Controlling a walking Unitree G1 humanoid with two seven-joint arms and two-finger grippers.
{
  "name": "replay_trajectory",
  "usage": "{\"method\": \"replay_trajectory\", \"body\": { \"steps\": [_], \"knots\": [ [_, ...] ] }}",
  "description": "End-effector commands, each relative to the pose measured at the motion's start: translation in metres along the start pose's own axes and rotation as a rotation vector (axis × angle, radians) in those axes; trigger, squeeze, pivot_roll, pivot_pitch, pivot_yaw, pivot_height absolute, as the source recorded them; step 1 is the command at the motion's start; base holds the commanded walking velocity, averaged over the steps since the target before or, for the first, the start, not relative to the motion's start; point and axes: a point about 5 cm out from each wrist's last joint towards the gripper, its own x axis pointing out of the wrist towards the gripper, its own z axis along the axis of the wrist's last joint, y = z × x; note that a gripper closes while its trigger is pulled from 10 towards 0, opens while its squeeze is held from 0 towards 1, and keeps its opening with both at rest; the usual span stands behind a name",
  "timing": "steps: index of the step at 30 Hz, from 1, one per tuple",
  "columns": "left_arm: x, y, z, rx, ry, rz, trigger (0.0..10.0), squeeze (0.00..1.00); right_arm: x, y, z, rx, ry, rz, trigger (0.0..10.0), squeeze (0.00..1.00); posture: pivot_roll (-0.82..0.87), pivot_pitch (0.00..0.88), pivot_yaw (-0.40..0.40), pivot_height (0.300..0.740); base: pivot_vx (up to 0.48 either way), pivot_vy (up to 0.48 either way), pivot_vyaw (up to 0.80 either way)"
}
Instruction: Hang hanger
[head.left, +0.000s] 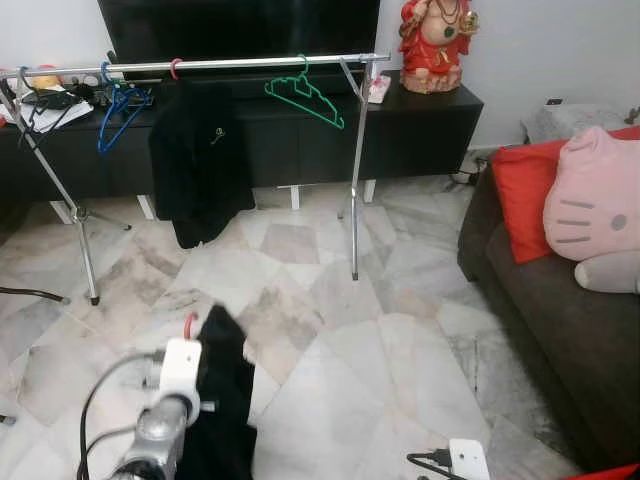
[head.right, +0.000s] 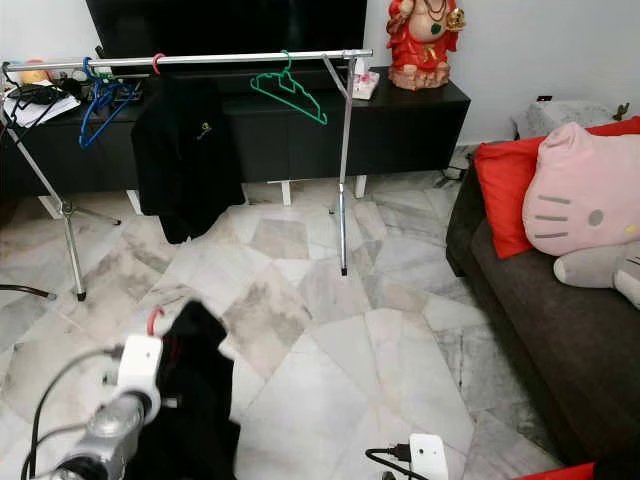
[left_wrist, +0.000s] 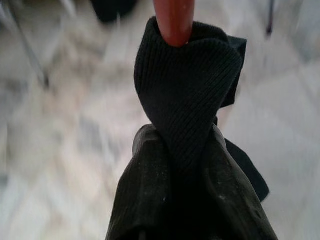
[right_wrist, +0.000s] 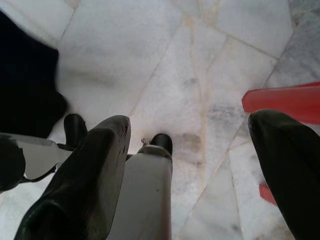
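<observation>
My left gripper (left_wrist: 182, 137) is shut on the neck of a red hanger (left_wrist: 173, 20) that carries a black knit garment (head.left: 226, 385). I hold it low over the floor at the front left, and its red hook (head.left: 188, 325) pokes up above the cloth. Across the room stands a silver clothes rail (head.left: 250, 64). On the rail hang a blue hanger (head.left: 118, 112), a black garment (head.left: 200, 165) on a red hook (head.left: 175, 68), and a bare green hanger (head.left: 306, 96). My right gripper (right_wrist: 190, 122) hangs open above the marble floor.
A dark sofa (head.left: 560, 320) with a red cushion (head.left: 525, 195) and a pink plush (head.left: 598, 205) lines the right side. Behind the rail stand a black TV cabinet (head.left: 420, 130) and a red statue (head.left: 435, 45). The white camera housing on my right wrist shows near the front.
</observation>
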Motion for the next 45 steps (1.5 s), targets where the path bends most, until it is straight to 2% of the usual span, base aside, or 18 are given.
{"method": "replay_trajectory", "body": {
  "steps": [1,5,6,7,8,10,12,14,16,19,28,34,36,45],
  "knots": [
    [0.007,0.002,0.03,0.034,-0.14,-0.023,10.0,0.0,0.0,-0.004,0.006,0.012,-0.029,-0.01,10.0,0.0,-0.06,0.0,-0.011,0.74,0.0,0.0,0.0],
    [0.009,-0.004,0.043,0.051,-0.194,-0.092,10.0,0.0,0.001,-0.004,0.012,0.004,-0.05,-0.008,10.0,0.0,-0.07,0.0,-0.012,0.74,0.0,0.0,0.0],
    [0.01,-0.013,0.046,0.071,-0.191,-0.186,10.0,0.0,0.002,-0.002,0.019,0.001,-0.069,0.0,10.0,0.0,-0.07,0.0,-0.012,0.74,0.0,0.0,0.0],
    [0.01,-0.018,0.045,0.084,-0.182,-0.231,10.0,0.0,0.002,-0.002,0.021,-0.003,-0.077,0.005,10.0,0.0,-0.07,0.0,-0.012,0.74,0.0,0.0,0.0],
    [0.01,-0.018,0.045,0.084,-0.182,-0.231,10.0,0.0,0.002,-0.002,0.021,-0.003,-0.077,0.005,10.0,0.0,-0.07,0.0,-0.012,0.74,0.0,0.0,0.0],
    [0.008,-0.028,0.043,0.171,-0.182,-0.309,10.0,0.0,0.003,-0.001,0.025,-0.011,-0.086,0.01,10.0,0.0,-0.07,0.0,-0.012,0.74,0.0,0.0,0.0],
    [0.008,-0.029,0.042,0.156,-0.187,-0.303,10.0,0.0,0.003,-0.001,0.025,-0.01,-0.084,0.008,10.0,0.0,-0.07,0.0,-0.012,0.74,0.0,0.0,0.0],
    [0.009,-0.027,0.041,0.117,-0.179,-0.241,10.0,0.0,0.003,-0.001,0.022,-0.016,-0.068,0.009,10.0,0.0,-0.07,0.0,-0.012,0.74,0.0,0.0,0.0],
    [0.01,-0.023,0.044,0.044,-0.192,-0.172,10.0,0.0,0.003,0.003,0.016,-0.026,-0.045,0.017,10.0,0.0,-0.07,0.0,-0.014,0.74,0.0,0.0,0.0],
    [0.01,-0.023,0.046,0.003,-0.198,-0.159,10.0,0.0,0.002,0.008,0.009,-0.017,-0.029,0.019,10.0,0.0,-0.07,0.0,-0.016,0.74,0.0,0.0,0.0],
    [0.011,-0.02,0.052,0.004,-0.222,-0.15,10.0,0.0,0.002,0.011,0.005,-0.056,-0.018,0.007,10.0,0.0,-0.06,0.0,-0.015,0.74,0.0,0.215,0.05],
    [0.012,-0.02,0.054,-0.002,-0.23,-0.15,10.0,0.0,0.002,0.012,0.005,-0.035,-0.02,0.006,10.0,0.0,-0.06,0.0,-0.014,0.74,0.0,0.274,0.74],
    [0.012,-0.022,0.055,-0.002,-0.234,-0.154,10.0,0.0,0.002,0.013,0.004,-0.01,-0.018,0.005,10.0,0.0,-0.06,0.0,-0.014,0.74,0.0,0.277,0.0],
    [0.012,-0.022,0.058,-0.006,-0.244,-0.155,10.0,0.0,0.002,0.017,0.001,-0.021,-0.003,0.017,10.0,0.0,-0.06,0.0,-0.015,0.74,0.0,0.274,0.0]
  ]
}}
